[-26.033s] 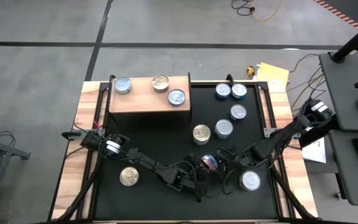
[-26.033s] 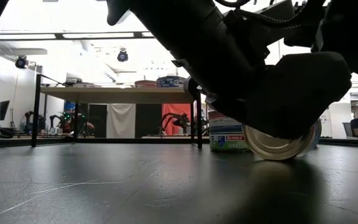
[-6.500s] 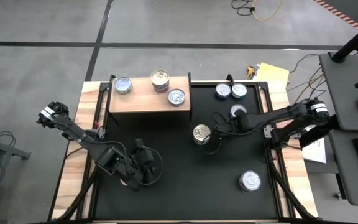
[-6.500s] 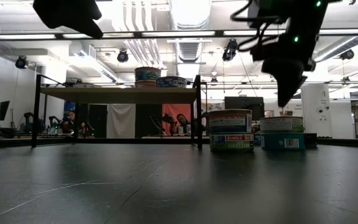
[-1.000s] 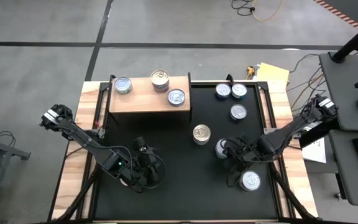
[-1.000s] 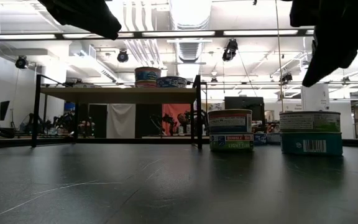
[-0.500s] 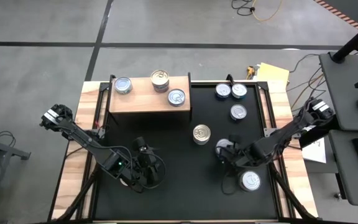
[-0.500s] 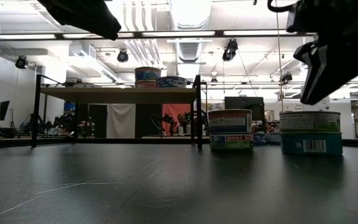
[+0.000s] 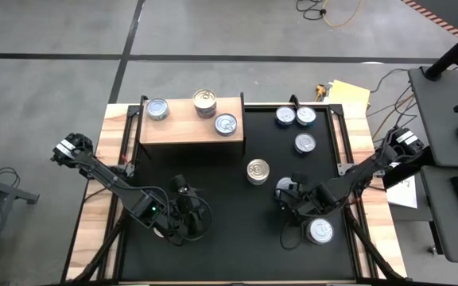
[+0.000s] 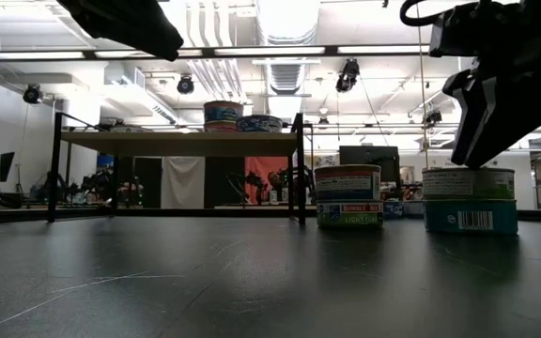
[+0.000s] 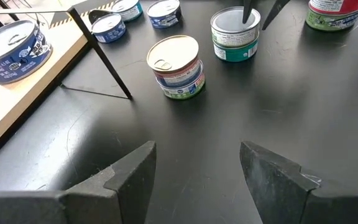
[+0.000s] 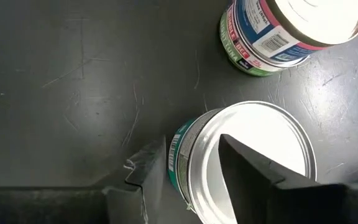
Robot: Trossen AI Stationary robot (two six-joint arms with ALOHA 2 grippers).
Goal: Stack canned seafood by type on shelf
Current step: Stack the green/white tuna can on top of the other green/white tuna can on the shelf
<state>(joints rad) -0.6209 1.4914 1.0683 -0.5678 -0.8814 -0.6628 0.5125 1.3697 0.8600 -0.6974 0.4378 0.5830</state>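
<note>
My right hand (image 9: 285, 196) has just let go: a second ago it was clamped on the teal tin (image 12: 244, 163), now its fingers (image 12: 253, 163) stand partly open, one over the lid, one beside the rim. In the high view the hand has stayed over that tin since the last picture. So the tin is set down on the table (image 9: 213, 175), just beside the gold-top stack (image 9: 258, 171), on the side away from the shelf (image 9: 189, 127). Judging by that, this was a regrip or staging stop, not a delivery; the tin is not yet on the shelf.

Teal tin: upright, lid up, axis vertical, flat on its base; in the low view it looks like two tins stacked (image 10: 469, 199). Being round, no heading matters for the grab.

Gold-top stack: also upright, two high, pull tab up (image 11: 178, 65).

The shelf carries a blue tin (image 9: 157, 108) at the end far from the stack, a gold-top pair (image 9: 204, 101) at the back, a silver-blue tin (image 9: 226, 124) at the near corner. Three more blue tins (image 9: 294, 117) sit beyond the stack, away from the shelf. Two stacked tins stand past my right hand, farther from the shelf.

My left hand (image 9: 183, 216) hangs on the shelf's near side, well apart from it, fingers (image 11: 132, 168) moderately open, empty.
</note>
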